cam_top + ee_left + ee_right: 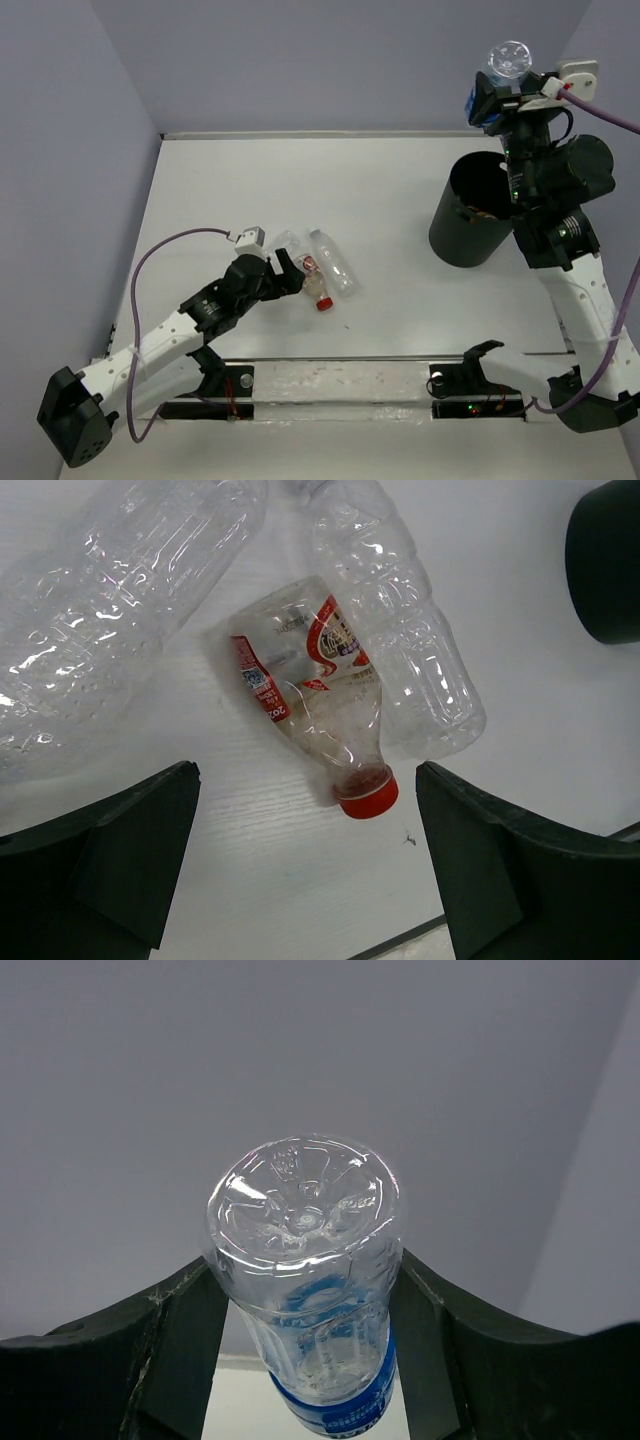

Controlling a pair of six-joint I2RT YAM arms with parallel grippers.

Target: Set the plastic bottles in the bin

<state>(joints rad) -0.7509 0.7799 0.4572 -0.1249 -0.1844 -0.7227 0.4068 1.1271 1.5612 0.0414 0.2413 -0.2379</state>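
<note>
My right gripper (505, 92) is raised high above the black bin (470, 212) and is shut on a blue-labelled clear bottle (508, 62), base up; in the right wrist view the bottle (310, 1260) sits between both fingers (180, 1340). My left gripper (290, 272) is open just above the table beside a cluster of bottles: a red-capped bottle (318, 285) and two clear ones (335, 262). In the left wrist view the red-capped bottle (320, 710) lies between and ahead of the open fingers (470, 860), with clear bottles (120, 600) either side.
Something brownish shows inside the bin. The bin's edge shows in the left wrist view (605, 560). A metal rail (340, 380) runs along the near table edge with the arm mounts. Walls close in on the left, back and right.
</note>
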